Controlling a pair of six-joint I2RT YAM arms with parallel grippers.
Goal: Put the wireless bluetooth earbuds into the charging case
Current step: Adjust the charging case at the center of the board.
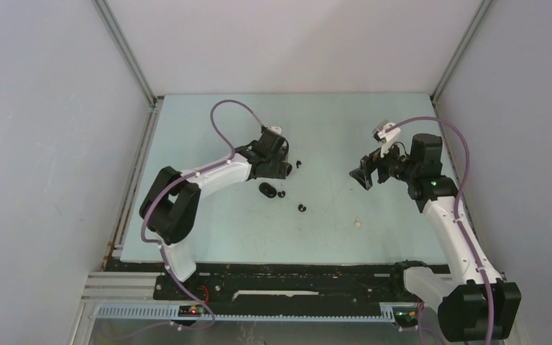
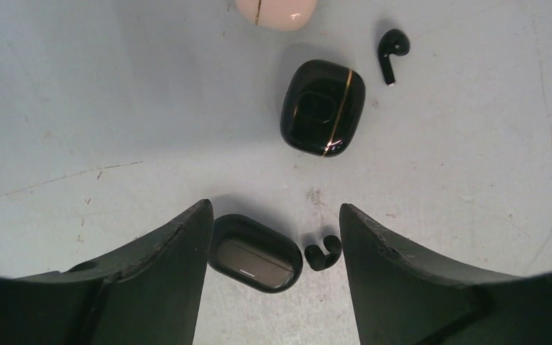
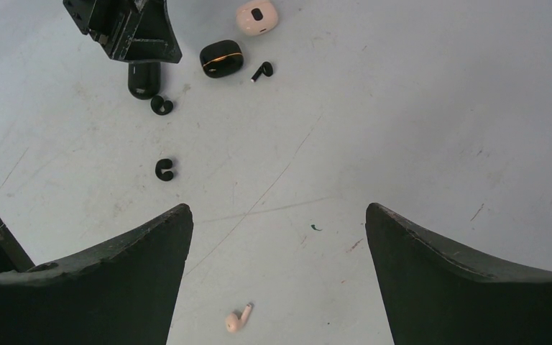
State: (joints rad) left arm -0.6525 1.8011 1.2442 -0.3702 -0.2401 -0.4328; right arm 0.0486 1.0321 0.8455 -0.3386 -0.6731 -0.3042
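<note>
Under left gripper (image 2: 274, 215), released and wide astride: dark charging case (image 2: 253, 253) with curled black earbud (image 2: 323, 253) just right of it, seemingly lined up for pickup. At right, right gripper (image 3: 277, 215) released, empty, beige earbud (image 3: 237, 318) nearby.

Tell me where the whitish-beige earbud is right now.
In the top view the whitish-beige earbud lies alone right of centre, on the near side of the right gripper, with a curled black earbud to its left.
</note>
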